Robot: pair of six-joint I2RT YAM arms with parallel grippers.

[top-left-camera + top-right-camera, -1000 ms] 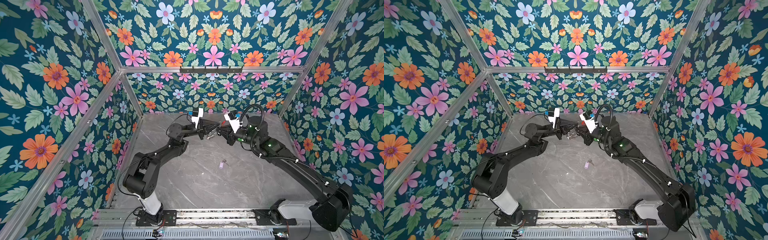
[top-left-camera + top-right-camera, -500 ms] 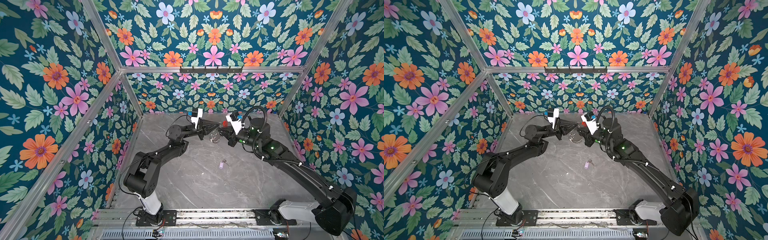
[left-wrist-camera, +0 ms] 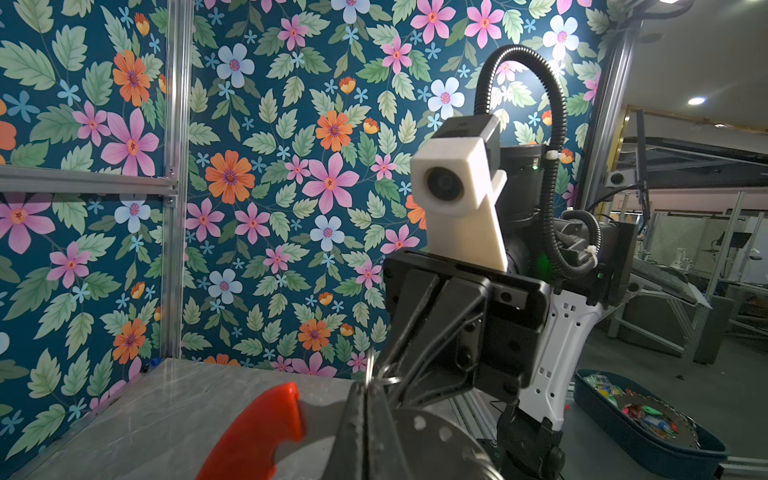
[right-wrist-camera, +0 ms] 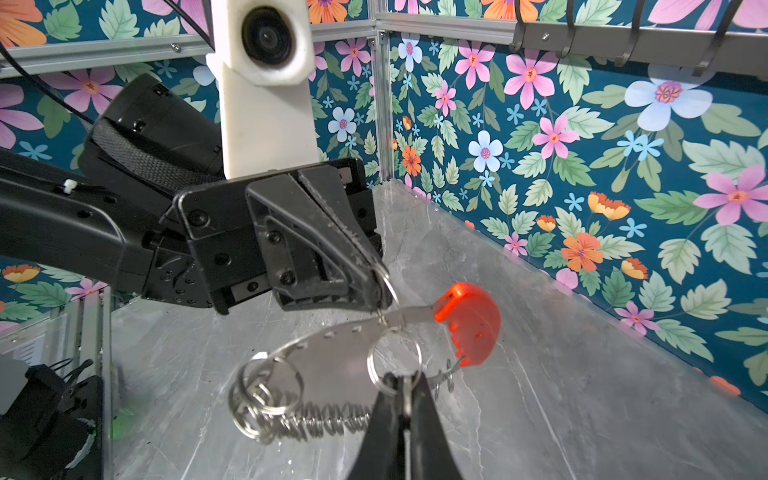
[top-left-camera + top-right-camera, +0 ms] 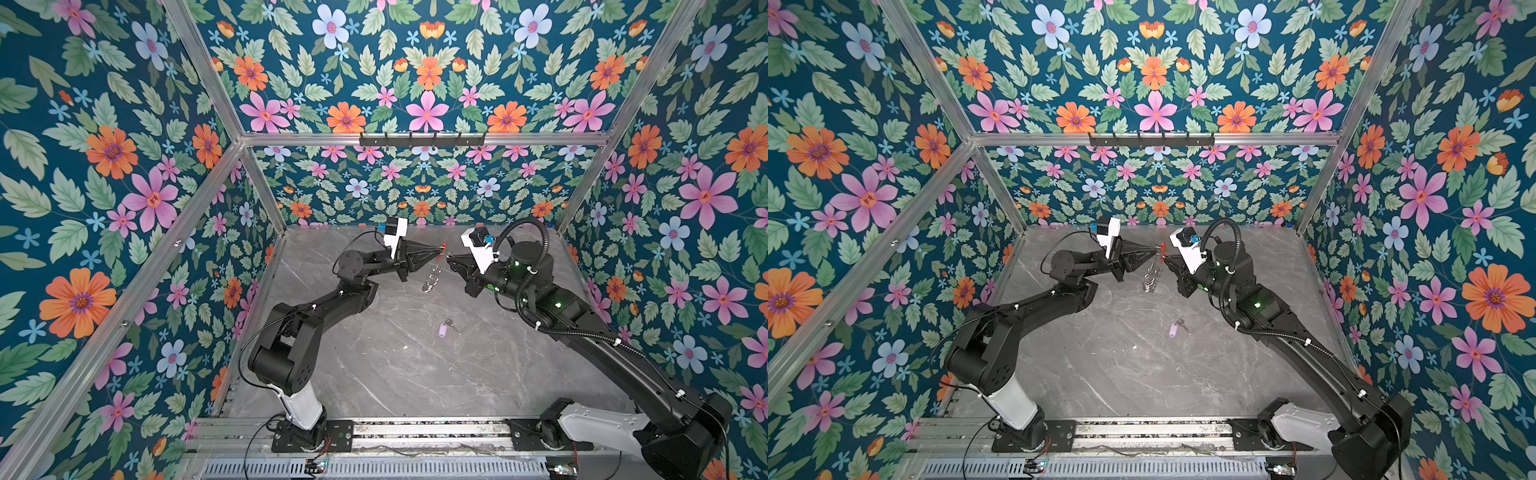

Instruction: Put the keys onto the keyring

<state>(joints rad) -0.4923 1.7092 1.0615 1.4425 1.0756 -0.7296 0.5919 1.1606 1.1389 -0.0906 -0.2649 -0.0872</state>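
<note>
Aloft, left hand (image 4: 380, 301) clamps the keyring (image 4: 469, 320); right hand (image 4: 405, 380) pinches one small ring (image 4: 372, 374) on it

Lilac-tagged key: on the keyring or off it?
Off. The lilac-tagged key lies on the table, apart from the keyring held up by left gripper and right gripper.

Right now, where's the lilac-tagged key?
In both top views the key lies loose on the table, just right of its middle, in front of the raised keyring.

Open tabletop (image 5: 395, 374) through the middle and front, broken only by the lilac-tagged key (image 5: 444, 330). Cramped at the back: keyring (image 5: 432, 277) strung between left gripper (image 5: 439, 248) and right gripper (image 5: 449, 260).
</note>
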